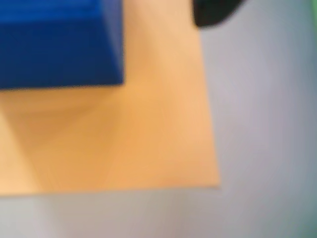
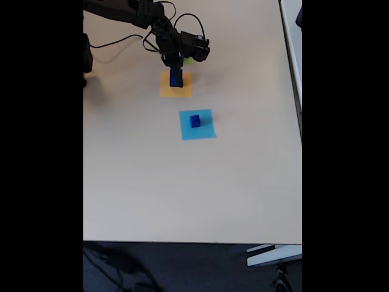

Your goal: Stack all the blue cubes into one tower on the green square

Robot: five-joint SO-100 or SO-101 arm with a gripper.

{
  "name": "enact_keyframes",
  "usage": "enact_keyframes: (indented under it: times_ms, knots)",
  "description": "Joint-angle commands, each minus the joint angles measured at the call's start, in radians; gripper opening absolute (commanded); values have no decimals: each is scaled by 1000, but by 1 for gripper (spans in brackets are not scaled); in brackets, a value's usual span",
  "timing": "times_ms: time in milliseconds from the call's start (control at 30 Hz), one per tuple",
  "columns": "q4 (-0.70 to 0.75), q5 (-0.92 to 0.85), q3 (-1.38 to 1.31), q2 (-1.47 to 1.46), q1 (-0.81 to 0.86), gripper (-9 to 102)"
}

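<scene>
gripper (image 2: 175, 72) over orange square (image 2: 175, 85), finger state unclear | large blue cube (image 1: 54, 44) rigid, smooth, likely light; pinch opposite flat faces | small blue cube (image 2: 194, 121) on light blue square (image 2: 206, 131)

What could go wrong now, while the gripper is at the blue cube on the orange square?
1. The gripper is right above the blue cube on the orange square; a poor grasp could tip the cube or shift the paper.
2. The green square is mostly hidden behind the arm, so placing there may be imprecise.
3. The small cube on the light blue square still waits.
</scene>
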Motion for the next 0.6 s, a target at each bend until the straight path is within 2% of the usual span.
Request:
enact_keyframes:
  times_ms: [0, 567]
  knots:
    - [-17, -17, 3, 6, 11, 38]
    - [-5, -35, 26, -12, 12, 34]
